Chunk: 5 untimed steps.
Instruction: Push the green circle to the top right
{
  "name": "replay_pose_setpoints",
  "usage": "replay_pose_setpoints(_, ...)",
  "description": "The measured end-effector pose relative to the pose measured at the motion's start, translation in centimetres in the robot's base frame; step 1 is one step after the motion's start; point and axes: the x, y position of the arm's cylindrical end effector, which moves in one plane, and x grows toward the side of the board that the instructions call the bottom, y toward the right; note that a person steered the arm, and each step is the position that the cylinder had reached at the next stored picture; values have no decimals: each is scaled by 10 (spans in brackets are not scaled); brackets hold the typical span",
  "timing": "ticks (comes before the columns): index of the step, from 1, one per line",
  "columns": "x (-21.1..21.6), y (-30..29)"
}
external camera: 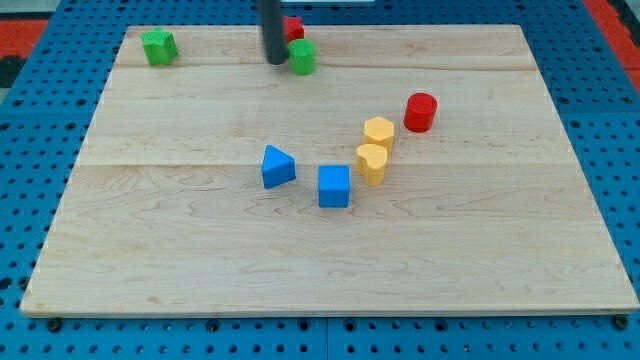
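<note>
My tip (275,60) is standing at the board's (300,260) 12 o'clock edge, touching or nearly touching the green circle (302,57) from its 9 o'clock side. It has no fingers, so it is gripping nothing. A red block (293,27) is sitting just at 12 o'clock of the circle. I judge the pushing step is beginning; the next move is calling for a push towards 3 o'clock, along the edge
</note>
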Motion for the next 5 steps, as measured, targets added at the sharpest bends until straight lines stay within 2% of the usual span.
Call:
replay_pose_setpoints(1, 1, 81)
replay_pose_setpoints(3, -8, 188)
replay_pose_setpoints(5, -5, 166)
